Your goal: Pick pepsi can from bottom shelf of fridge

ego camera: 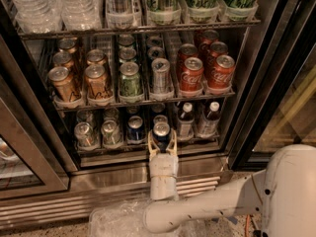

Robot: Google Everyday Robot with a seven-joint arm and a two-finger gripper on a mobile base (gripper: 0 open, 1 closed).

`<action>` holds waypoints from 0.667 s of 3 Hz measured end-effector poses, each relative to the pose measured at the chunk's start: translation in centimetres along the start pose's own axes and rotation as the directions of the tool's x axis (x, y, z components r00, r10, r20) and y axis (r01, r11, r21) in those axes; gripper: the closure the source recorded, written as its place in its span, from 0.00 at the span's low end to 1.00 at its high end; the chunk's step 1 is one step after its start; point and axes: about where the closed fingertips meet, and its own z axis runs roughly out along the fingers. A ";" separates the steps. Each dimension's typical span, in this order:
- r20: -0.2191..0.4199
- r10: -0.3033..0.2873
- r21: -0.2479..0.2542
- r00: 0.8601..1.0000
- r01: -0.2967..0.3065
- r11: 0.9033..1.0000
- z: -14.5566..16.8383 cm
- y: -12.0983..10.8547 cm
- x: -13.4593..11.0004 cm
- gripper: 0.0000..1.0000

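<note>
**One high view, tilted down at the fridge**

You have a single camera, looking from above and behind the arm [197, 209], forward and down at the fridge [249, 88]. It is close in: the racks fill your frame, the top row is cut by the upper edge, and the vent grille [49, 209] runs along the bottom. The gripper [161, 142] sits lower middle, at the bottom shelf [113, 152], around the pepsi can [161, 130]

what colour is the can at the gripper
Pepsi can: dark blue, silver top, at the gripper, bottom shelf. Camera view.
</note>
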 end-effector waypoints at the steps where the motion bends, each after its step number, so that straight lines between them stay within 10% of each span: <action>1: -0.020 -0.004 0.000 1.000 0.004 1.000 -1.5 -0.9 0.0 1.00; 2: -0.037 -0.003 0.015 0.999 0.003 1.000 -2.4 -1.9 0.4 1.00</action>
